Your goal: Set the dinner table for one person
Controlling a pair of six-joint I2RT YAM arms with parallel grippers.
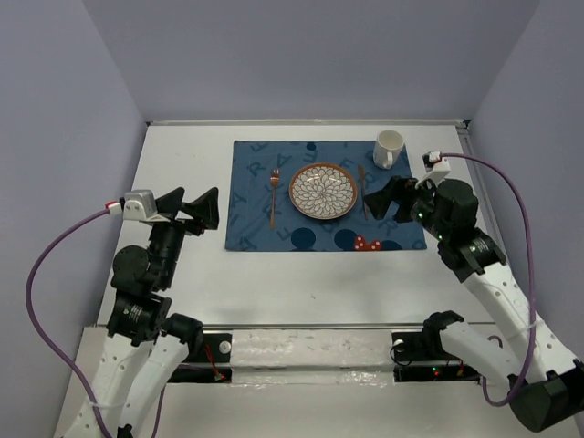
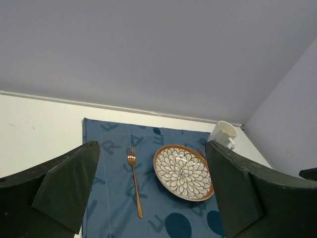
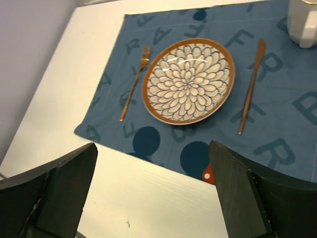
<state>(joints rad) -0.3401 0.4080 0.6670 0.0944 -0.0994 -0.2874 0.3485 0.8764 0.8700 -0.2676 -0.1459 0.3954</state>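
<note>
We log the dinner table: white, spanning the view under both arms. On its far half lies a blue placemat with 1 patterned plate at centre, 1 fork left of it and 1 knife right of it. 1 white mug stands at the mat's far right corner. Left gripper hovers beside the mat's left edge, jaws spread, holding nothing. Right gripper hangs near the knife, jaws spread, holding nothing.

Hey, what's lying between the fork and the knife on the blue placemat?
Only the flower-patterned plate, touching neither the fork nor the knife; the right wrist view shows it best.
</note>
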